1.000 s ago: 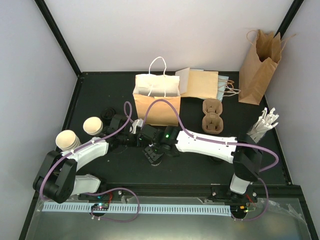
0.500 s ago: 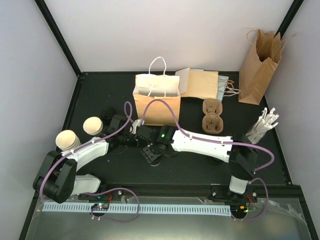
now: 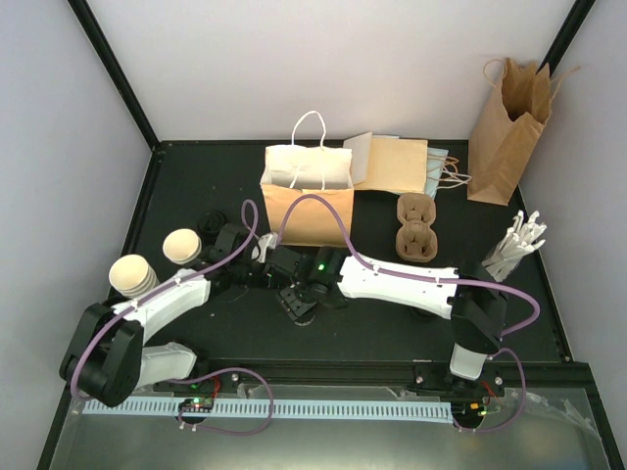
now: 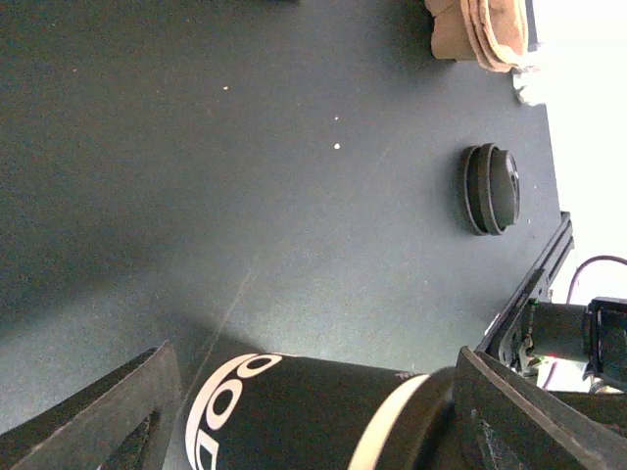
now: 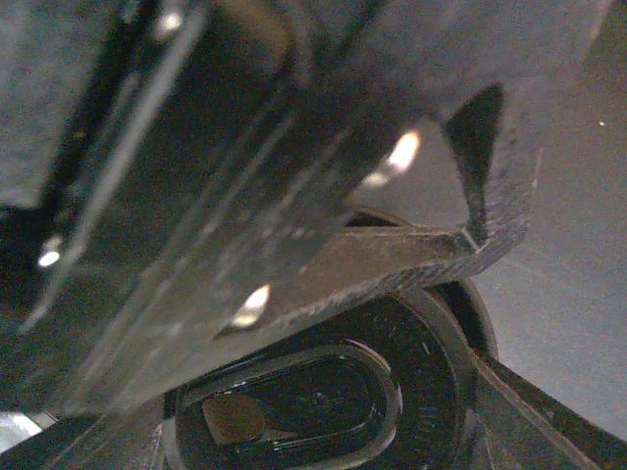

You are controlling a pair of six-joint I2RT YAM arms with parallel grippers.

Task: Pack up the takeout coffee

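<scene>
Since a second ago the right arm (image 3: 402, 279) has slid its white forearm a touch to the left, and the left arm (image 3: 162, 299) has sunk its shoulder toward the near-left corner of the bench (image 3: 196, 176). Everything standing on the bench has kept its place.

Both wrists meet just left of the middle, in front of the open kraft bag (image 3: 307, 201) with white handles. The left gripper (image 4: 313, 377) has its fingers (image 4: 98, 416) apart, and a coffee cup (image 4: 294, 416) lies across the gap between them, dark-printed with white lettering and a cream band. I cannot tell whether the fingers press on it or only flank it. From the right gripper (image 5: 313, 431) the view is crowded and blurred. A black lid (image 5: 304, 392) with an oval sip recess fills the space between its fingers, and I cannot tell whether it is pinched.

Two unlidded cream cups (image 3: 132, 274) stand near the left edge, with spare lids (image 3: 211, 223) just behind them. Another lid stack (image 4: 490, 188) sits toward the near edge on the right. A pulp cup carrier (image 3: 416, 225) lies right of the open bag, and flat bags (image 3: 392, 162) lean at the far edge. A tall bag (image 3: 507, 127) stands in the far-right corner, and a bundle of white sticks (image 3: 516, 245) is by the right edge.
</scene>
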